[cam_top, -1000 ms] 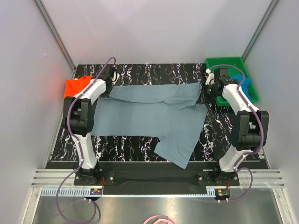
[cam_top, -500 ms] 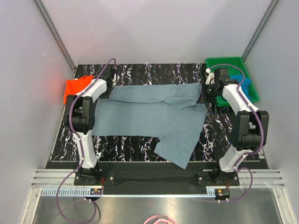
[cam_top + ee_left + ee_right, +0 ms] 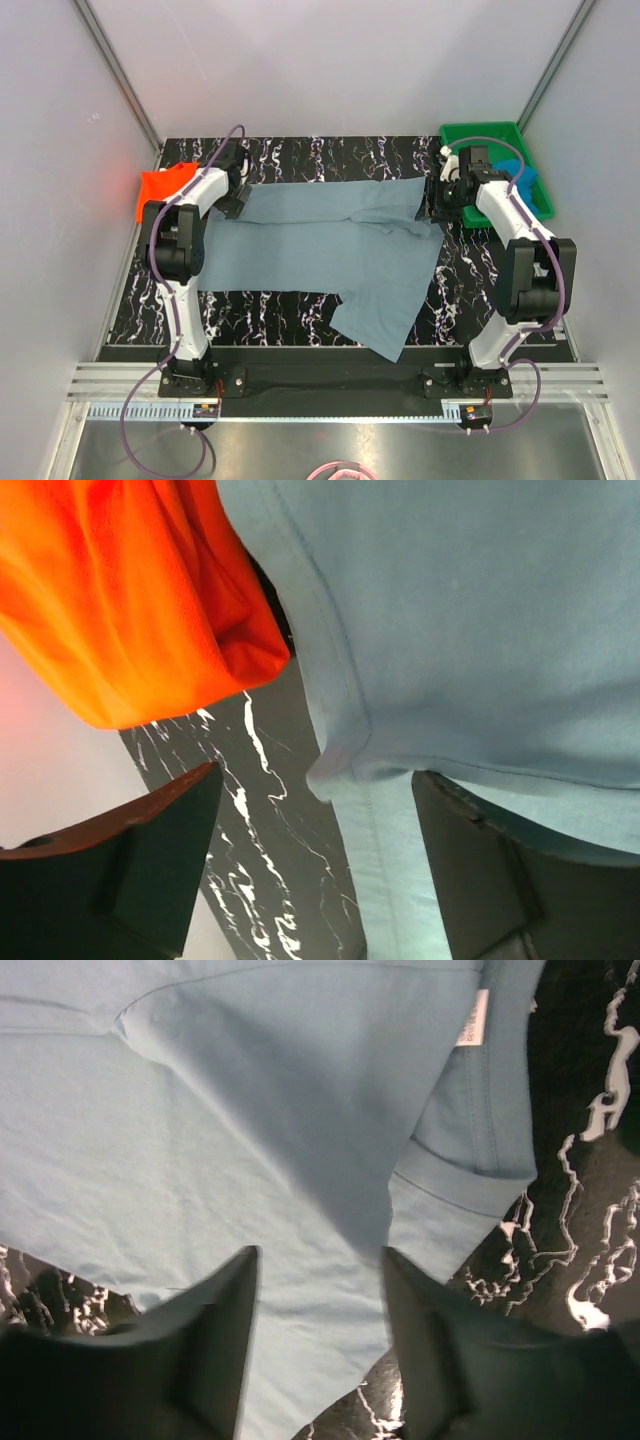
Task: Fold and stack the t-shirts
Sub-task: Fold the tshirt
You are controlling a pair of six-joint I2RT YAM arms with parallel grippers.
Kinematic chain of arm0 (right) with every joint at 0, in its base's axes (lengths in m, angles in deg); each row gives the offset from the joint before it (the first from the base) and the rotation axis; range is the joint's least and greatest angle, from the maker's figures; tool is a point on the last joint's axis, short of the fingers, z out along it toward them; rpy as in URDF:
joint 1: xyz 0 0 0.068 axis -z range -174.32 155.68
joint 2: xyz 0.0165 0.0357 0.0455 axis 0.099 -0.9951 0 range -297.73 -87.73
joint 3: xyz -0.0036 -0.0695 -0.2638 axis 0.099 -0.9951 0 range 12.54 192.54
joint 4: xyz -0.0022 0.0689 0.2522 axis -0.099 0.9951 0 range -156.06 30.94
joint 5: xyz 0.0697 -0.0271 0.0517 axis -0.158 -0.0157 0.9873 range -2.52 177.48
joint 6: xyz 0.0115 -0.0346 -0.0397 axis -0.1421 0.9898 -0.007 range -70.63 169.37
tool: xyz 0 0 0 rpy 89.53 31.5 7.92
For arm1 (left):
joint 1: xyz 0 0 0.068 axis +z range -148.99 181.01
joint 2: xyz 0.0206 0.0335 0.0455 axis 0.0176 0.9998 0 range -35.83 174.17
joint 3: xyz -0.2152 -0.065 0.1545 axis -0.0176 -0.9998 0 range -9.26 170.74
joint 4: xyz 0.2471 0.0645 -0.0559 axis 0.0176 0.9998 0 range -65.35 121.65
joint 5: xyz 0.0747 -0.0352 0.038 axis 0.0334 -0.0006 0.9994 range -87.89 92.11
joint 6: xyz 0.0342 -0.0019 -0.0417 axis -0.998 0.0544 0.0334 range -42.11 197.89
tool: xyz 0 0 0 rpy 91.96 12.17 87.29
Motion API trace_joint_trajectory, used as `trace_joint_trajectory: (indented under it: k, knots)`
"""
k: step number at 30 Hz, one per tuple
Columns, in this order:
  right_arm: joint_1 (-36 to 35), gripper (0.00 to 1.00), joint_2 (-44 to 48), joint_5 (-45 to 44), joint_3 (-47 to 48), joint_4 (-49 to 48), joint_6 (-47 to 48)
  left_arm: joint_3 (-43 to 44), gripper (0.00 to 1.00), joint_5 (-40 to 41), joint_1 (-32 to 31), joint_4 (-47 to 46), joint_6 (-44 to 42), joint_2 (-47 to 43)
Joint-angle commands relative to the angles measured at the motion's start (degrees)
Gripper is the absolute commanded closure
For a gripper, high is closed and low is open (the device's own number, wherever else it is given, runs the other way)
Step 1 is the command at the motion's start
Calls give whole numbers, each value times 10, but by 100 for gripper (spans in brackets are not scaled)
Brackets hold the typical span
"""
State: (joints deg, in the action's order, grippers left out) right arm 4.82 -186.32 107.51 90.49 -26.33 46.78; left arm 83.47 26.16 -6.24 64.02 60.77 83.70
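Note:
The large grey-blue t-shirt (image 3: pixel 320 240) lies spread across the black marbled table (image 3: pixel 300 155), its far edge folded over toward the front. My left gripper (image 3: pixel 236 202) hovers open at the shirt's far-left corner (image 3: pixel 330 775), nothing between its fingers (image 3: pixel 480 870). The orange-red t-shirt (image 3: pixel 160 187) lies just left of it, filling the upper left as the orange cloth (image 3: pixel 130 600) in the left wrist view. My right gripper (image 3: pixel 437 200) stands open over the shirt's far-right corner (image 3: pixel 330 1180), fingers (image 3: pixel 200 1350) apart with cloth below. A bright blue t-shirt (image 3: pixel 520 172) sits in the green tray.
The green plastic tray (image 3: pixel 490 135) stands at the far right corner. White walls close in on both sides and behind. One sleeve of the grey-blue shirt (image 3: pixel 385 320) hangs toward the table's near edge. Purple cables loop around both arms.
Both grippers have opened and let go of the grey-blue shirt's far edge. The folded flap now lies flatter on the shirt. The arms have barely shifted.

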Motion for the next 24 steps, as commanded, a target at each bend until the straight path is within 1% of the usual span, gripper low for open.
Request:
trace_joint_trajectory:
  k: [1, 2, 4, 5, 6, 7, 8, 10, 12, 13, 14, 16, 17, 19, 20, 24]
  knots:
    - [-6, 36, 50, -31, 26, -7, 22, 31, 15, -12, 7, 13, 34, -36]
    - [-5, 34, 53, -45, 33, -6, 23, 46, 15, -19, 7, 18, 39, -43]
    - [-5, 34, 63, -53, 39, -8, 46, 72, 15, -44, 7, 29, 54, -57]
    - [-6, 34, 66, -52, 43, -12, 49, 98, 15, -56, 5, 33, 56, -60]
    - [-5, 34, 71, -52, 46, -15, 49, 111, 15, -83, 3, 42, 58, -61]
    - [-7, 35, 70, -47, 48, -17, 49, 132, 15, -100, -1, 46, 58, -61]
    - [-8, 36, 69, -27, 54, -17, 50, 139, 16, -129, -4, 48, 58, -61]
    - [-14, 39, 62, -16, 57, -17, 50, 152, 18, -164, -14, 54, 61, -51]
    - [-30, 41, 56, 2, 58, -18, 50, 158, 19, -196, -22, 54, 62, -35]
    - [-37, 43, 52, 18, 61, -13, 56, 166, 19, -227, -26, 54, 63, -28]
    - [-61, 43, 49, 19, 61, -12, 61, 171, 19, -238, -27, 53, 65, -19]
    - [-86, 43, 41, 25, 60, -9, 85, 208, 20, -270, -27, 68, 79, 19]
    - [-98, 43, 36, 40, 62, 0, 91, 220, 22, -292, -27, 89, 85, 33]
    - [-118, 45, 21, 57, 66, 4, 91, 227, 23, -307, -28, 98, 102, 58]
    - [-122, 45, 16, 83, 70, 8, 89, 221, 23, -314, -28, 94, 105, 59]
    - [-143, 49, -12, 77, 75, 1, 99, 207, 22, -320, -28, 90, 113, 66]
